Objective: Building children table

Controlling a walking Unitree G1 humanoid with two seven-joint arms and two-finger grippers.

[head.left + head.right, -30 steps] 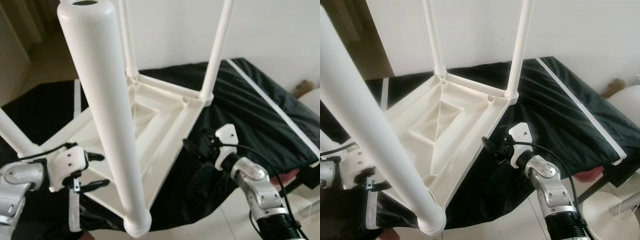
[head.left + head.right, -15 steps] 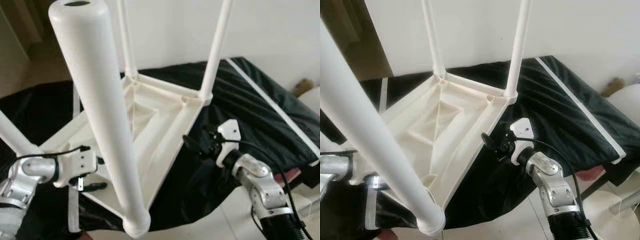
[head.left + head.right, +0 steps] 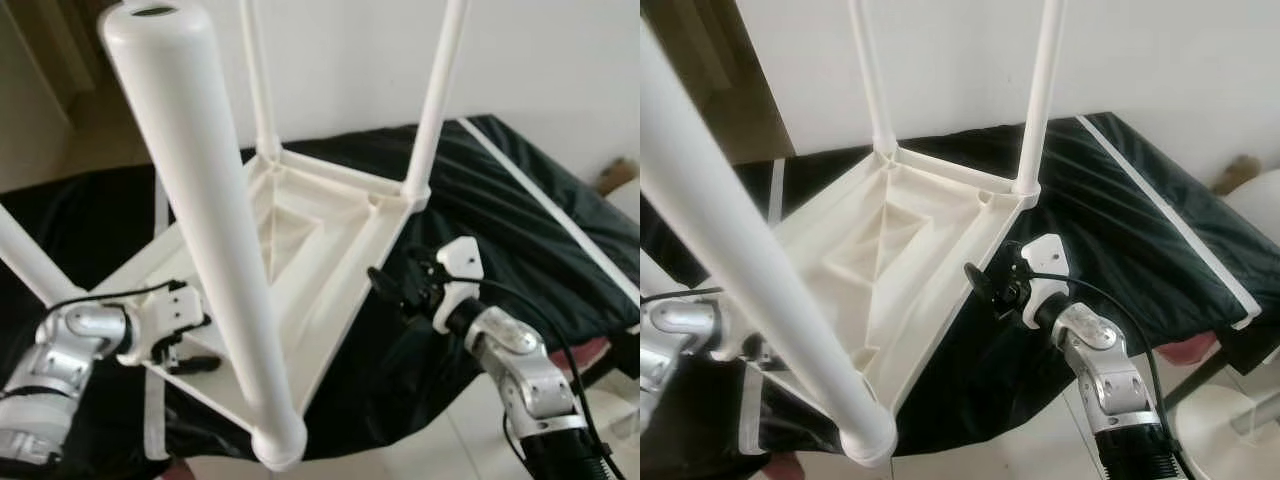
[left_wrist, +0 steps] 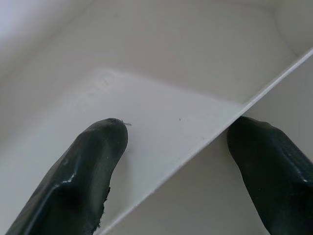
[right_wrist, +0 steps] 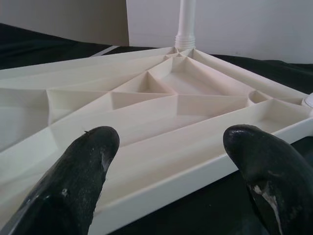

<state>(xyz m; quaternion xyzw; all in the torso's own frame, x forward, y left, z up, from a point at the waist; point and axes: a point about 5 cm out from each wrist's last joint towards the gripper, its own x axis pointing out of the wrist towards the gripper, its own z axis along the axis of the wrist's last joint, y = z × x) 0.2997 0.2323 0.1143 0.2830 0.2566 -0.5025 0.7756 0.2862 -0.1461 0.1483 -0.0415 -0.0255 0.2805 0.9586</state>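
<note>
The children's table (image 3: 300,240), white plastic, lies upside down on a black cloth (image 3: 520,210) with white edge strips, its ribbed underside facing up and its legs (image 3: 205,230) standing vertical. The cloth covers a raised surface against a plain white wall (image 3: 540,60); pale floor shows at 5 o'clock and a dim doorway at 10 o'clock.

My left gripper (image 3: 190,340) is at the table's rim at 8 o'clock, fingers spread wide with one on each side of a thin inner rib; my left wrist view shows a fingertip (image 4: 98,147) close to the rib, and I cannot tell whether it touches.

My right gripper (image 3: 985,285) sits just beside the rim at 4 o'clock, fingers wide apart and holding nothing, pointing across the ribbed underside.

I can read no brand, label or writing.
</note>
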